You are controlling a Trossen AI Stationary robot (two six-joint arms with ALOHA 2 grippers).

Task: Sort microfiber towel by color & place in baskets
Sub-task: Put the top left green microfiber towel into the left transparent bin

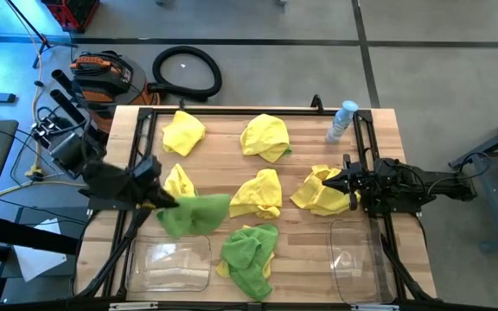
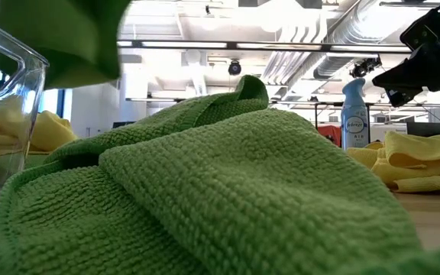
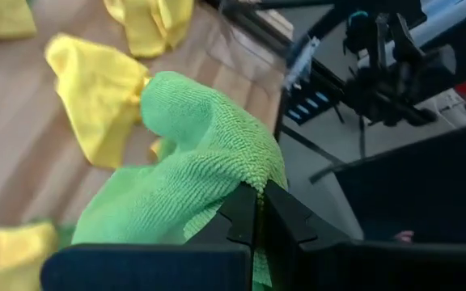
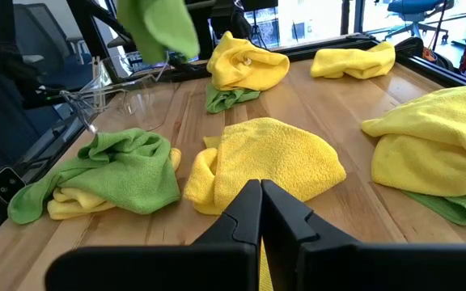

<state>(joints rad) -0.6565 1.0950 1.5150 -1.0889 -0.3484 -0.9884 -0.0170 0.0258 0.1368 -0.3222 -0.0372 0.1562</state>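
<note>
From above, the left hand (image 1: 164,203) is pinching a green towel (image 1: 195,213), which is hanging well above the counter (image 1: 301,168) near the left clear basket (image 1: 169,263). The right hand (image 1: 335,183) is closed on nothing, hovering above a yellow towel (image 1: 322,192) near the right basket (image 1: 360,259).

Down low, a green pile (image 2: 205,198) is filling the view.

In the left wrist view, the fingers (image 3: 241,214) are squeezing the green towel (image 3: 192,162).

In the right wrist view, the shut fingers (image 4: 249,214) are sitting just in front of a yellow towel (image 4: 273,158).
</note>
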